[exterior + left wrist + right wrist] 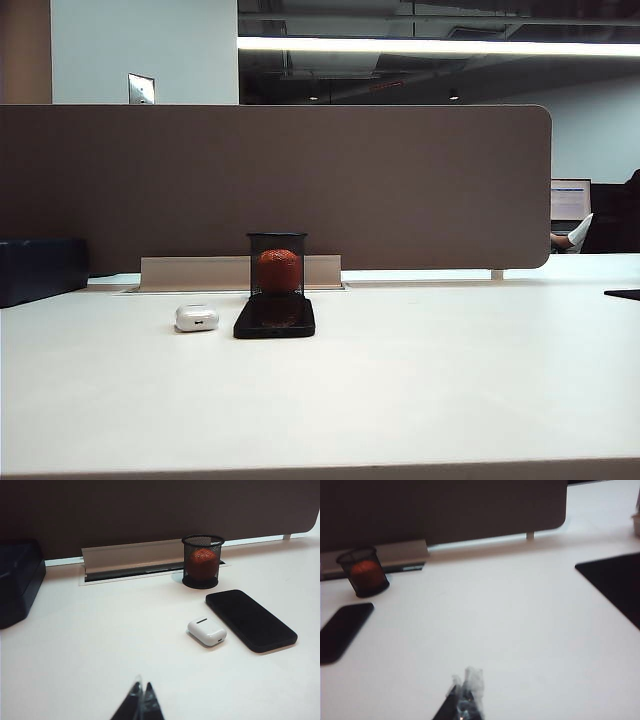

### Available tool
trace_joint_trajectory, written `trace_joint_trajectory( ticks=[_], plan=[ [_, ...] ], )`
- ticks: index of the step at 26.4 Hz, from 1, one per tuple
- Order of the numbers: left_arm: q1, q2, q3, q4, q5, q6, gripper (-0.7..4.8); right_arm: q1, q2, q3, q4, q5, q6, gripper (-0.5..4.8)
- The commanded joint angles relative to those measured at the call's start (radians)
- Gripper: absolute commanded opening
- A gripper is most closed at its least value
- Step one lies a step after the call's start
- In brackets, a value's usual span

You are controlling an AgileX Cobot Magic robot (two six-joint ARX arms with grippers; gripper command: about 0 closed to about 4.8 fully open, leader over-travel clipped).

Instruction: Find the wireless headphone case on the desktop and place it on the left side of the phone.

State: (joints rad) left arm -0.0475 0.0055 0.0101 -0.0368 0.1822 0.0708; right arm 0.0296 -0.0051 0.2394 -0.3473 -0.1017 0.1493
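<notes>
Wireless headphone case point(207, 631): small, glossy white, pebble-rounded, a dark slot on its top face and a small dark port on the end toward the camera. It lies flat on the white counter point(400, 390), just beside the phone point(251, 620) on that phone's left in the exterior view, a narrow gap between them. The phone is a thin black slab; behind it stands a black mesh cup point(202, 561) holding an orange-red ball point(202, 560).

Left fingers point(142, 699): tips pressed together, empty, well above bare counter, well apart from the case.

Right fingers point(465, 696): closed, nothing held, over open counter far from the phone; the case is outside this view.

Right wrist view is blurred; the phone is cut off at its edge. Neither arm appears in the exterior view.
</notes>
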Motion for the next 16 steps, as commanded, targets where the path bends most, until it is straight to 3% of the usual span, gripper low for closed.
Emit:
trace_joint_trajectory(
  ticks=[1, 10, 16],
  plan=[
    [-0.001, 0.001, 0.002, 0.025, 0.002, 0.000, -0.05, 0.003, 0.003, -0.055, 0.056, 0.002, 0.004, -0.09],
    [-0.001, 0.001, 0.002, 0.024, 0.002, 0.000, -0.05, 0.003, 0.003, -0.194, 0.198, 0.003, -0.024, -0.09],
    [-0.001, 0.001, 0.002, 0.023, 0.002, 0.000, -0.05, 0.003, 0.003, -0.233, 0.195, 0.003, -0.045, -0.09]
  ],
)
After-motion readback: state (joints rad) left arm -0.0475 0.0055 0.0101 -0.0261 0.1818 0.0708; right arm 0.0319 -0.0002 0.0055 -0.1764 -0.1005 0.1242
